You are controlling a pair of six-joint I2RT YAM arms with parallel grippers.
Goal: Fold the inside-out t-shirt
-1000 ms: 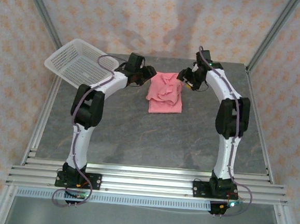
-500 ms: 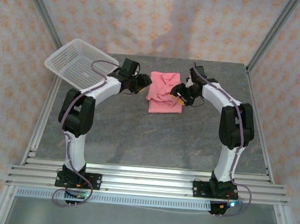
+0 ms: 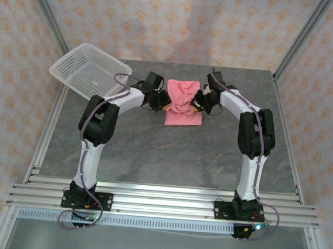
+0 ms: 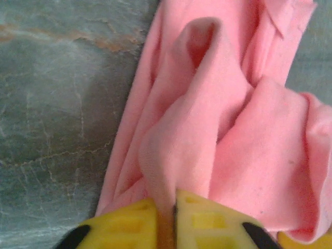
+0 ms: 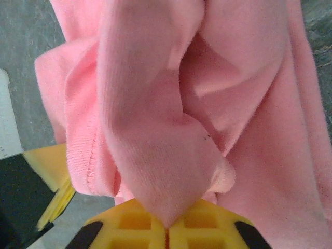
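Observation:
The salmon-pink inside-out t-shirt (image 3: 183, 103) lies bunched in a rough rectangle at the far middle of the grey table. My left gripper (image 3: 166, 105) presses in at its left edge and is shut on a raised fold of the t-shirt (image 4: 207, 119), pinched between the yellow fingers (image 4: 129, 223). My right gripper (image 3: 195, 106) sits at the shirt's right edge, shut on a pointed fold of the t-shirt (image 5: 150, 135) that runs down between its yellow fingers (image 5: 202, 225). A stitched hem shows at the left in the right wrist view.
A white plastic mesh basket (image 3: 90, 69) stands tilted at the back left corner of the table. The table (image 3: 170, 153) is bare grey stone between the shirt and the arm bases. Metal frame posts rise at the back corners.
Both grippers moved inward to the shirt's sides and closed on folds of cloth; earlier they stood open just off its upper corners.

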